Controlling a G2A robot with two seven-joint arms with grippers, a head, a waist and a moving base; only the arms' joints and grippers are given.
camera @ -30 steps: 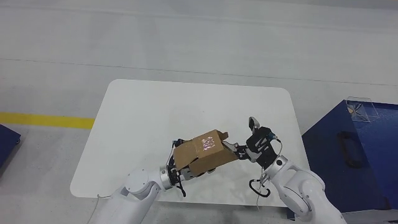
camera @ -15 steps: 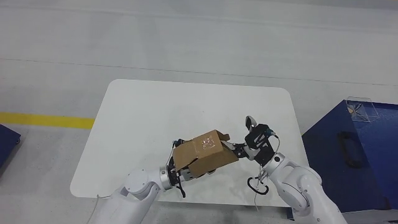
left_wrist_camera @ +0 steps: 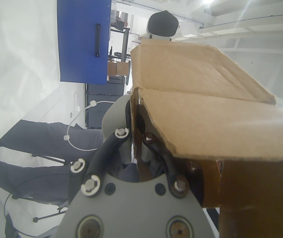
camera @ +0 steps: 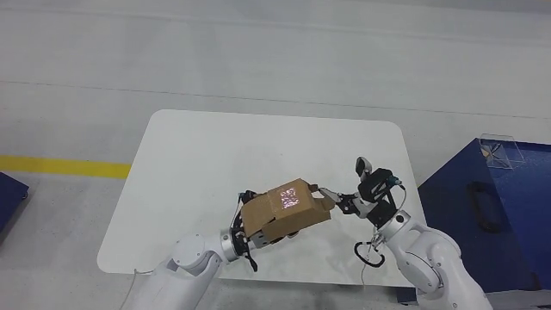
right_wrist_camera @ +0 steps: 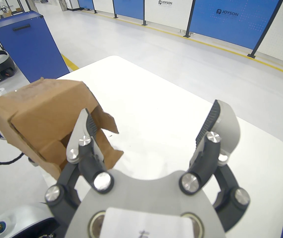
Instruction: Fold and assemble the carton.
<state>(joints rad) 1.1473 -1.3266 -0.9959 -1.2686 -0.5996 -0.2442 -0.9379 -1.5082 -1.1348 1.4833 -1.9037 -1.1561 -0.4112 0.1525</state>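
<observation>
Over the near half of the white table (camera: 215, 146), between the two arms, the carton (camera: 284, 209) hangs clear of the surface. It is tilted, and its long side runs from the left arm toward the right arm.

The left gripper (camera: 248, 234) takes the carton at the end nearest the left arm. In the left wrist view a cardboard wall passes between its fingers, which are closed narrowly on it. Two brown panels of the carton spread above that grip.

The end of the carton toward the right arm is open, and a loose flap (right_wrist_camera: 108, 122) juts out from it. The right gripper (right_wrist_camera: 151, 125) stands at this open end with its fingers spread wide, holding nothing. One finger (right_wrist_camera: 88, 123) lies across the opening just beside the flap; whether it touches the cardboard cannot be told. The other finger (right_wrist_camera: 214, 118) is over bare table, apart from the carton.

A blue cabinet (camera: 491, 207) stands on the floor beside the table on the robot's right. A yellow line (camera: 60, 166) crosses the floor on the left.
</observation>
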